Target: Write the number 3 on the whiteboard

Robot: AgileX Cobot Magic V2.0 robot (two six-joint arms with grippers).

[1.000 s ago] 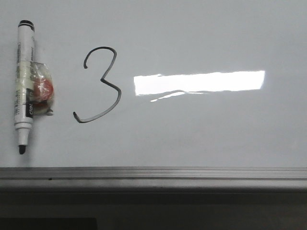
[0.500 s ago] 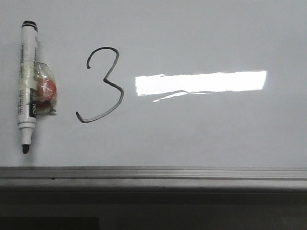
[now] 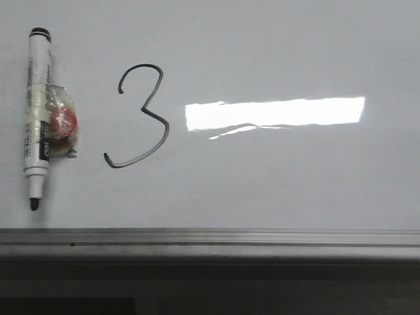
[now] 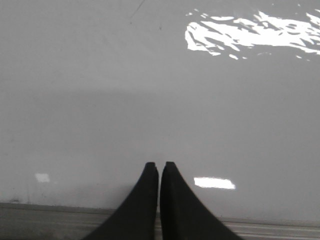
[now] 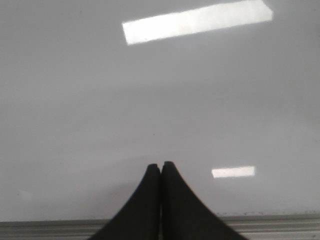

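Both tools are pressed together on nothing: the left tool point(image 4: 159, 165) and the right tool point(image 5: 160, 164) each hang over bare whiteboard point(image 3: 275, 184) near its metal rail point(image 3: 210, 237). Neither shows in the front view. The number 3 point(image 3: 139, 117) stands finished left of the bright reflection point(image 3: 274, 113), and the marker point(image 3: 37, 118) (uncapped, tip toward the rail) lies just left of it. The writing looks done; only keeping clear remains.
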